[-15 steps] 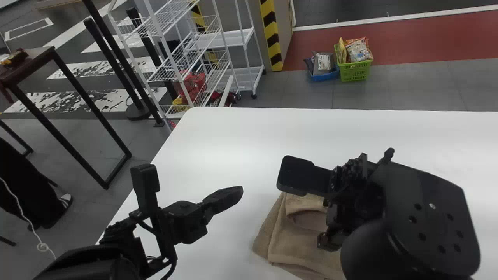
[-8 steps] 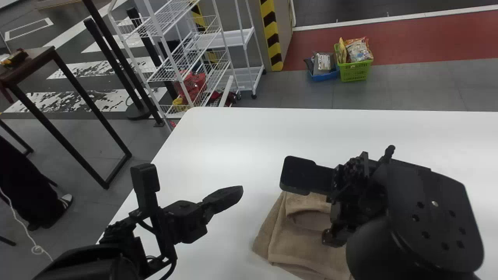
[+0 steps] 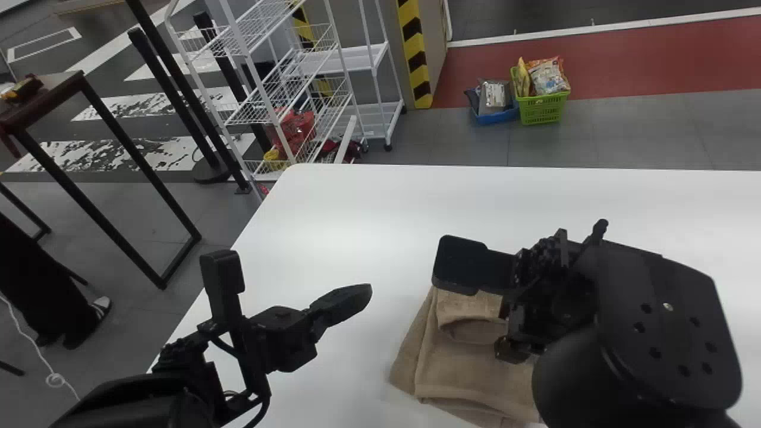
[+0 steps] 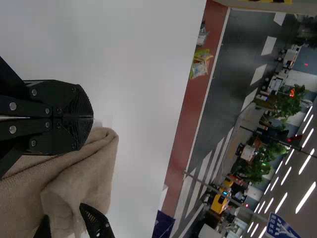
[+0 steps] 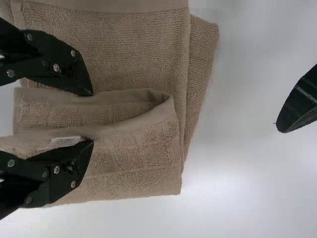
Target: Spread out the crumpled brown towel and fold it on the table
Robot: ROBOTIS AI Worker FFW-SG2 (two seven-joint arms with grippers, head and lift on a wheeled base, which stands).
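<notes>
Beneath both arms spread a broad white table [image 3: 333, 208]. At the head view's five o'clock lay the brown terry towel [image 3: 458, 368], folded in layers. The black, flat-fingered left gripper [image 3: 370, 291], tips together, hung toward the towel's ten o'clock; the matching right gripper [image 3: 475, 309], fingers apart, was at its twelve. A small white label [image 5: 65, 141] showed on the cloth.

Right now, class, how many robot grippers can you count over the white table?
2. The left gripper, its jaws shut, is to the left of the brown towel; the right gripper, its jaws apart, is at the towel's folded layers.
</notes>
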